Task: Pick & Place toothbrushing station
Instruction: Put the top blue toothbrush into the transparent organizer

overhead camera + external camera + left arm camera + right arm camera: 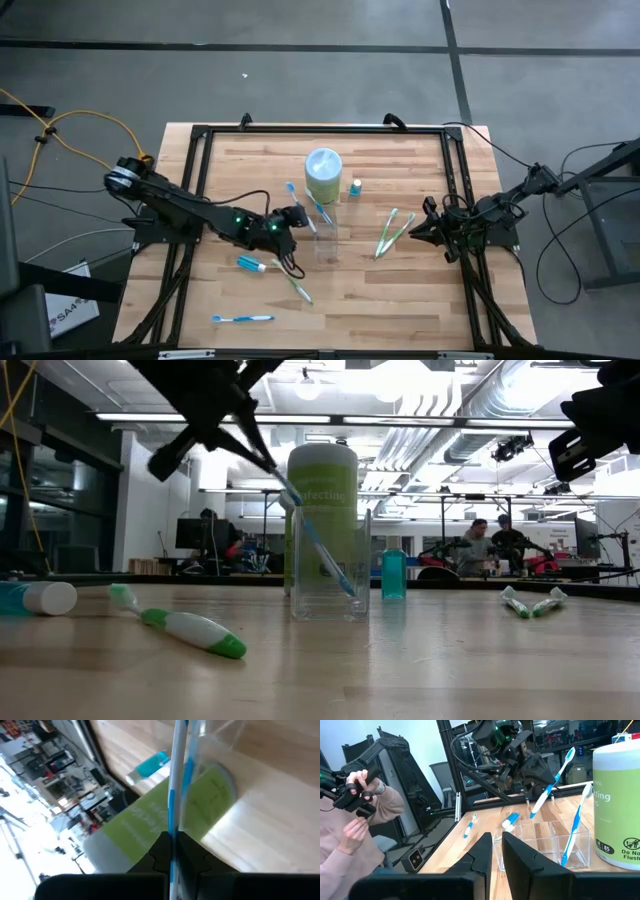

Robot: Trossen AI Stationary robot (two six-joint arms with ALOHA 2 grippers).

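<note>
The left gripper point(296, 213), jaws clenched on a blue-and-white toothbrush point(292, 195), holds it tilted just beside the clear tumbler point(326, 243), where another brush point(325, 558) leans; the right gripper point(422, 229) waits near the worktop point(400, 300) edge, jaws nearly closed on nothing

1. The high view looks straight down on the whole table point(400, 300), with floor showing past every edge but the near one.
2. The low view sits at table-top height and faces level across the wood into the room, close to the clear tumbler point(330, 575).
3. The left wrist view looks from very near along a blue-and-white toothbrush point(176, 795) toward the green canister point(160, 820).
4. The right wrist view faces across the table from the right edge, sharing the tumbler and canister with the other three.
</note>
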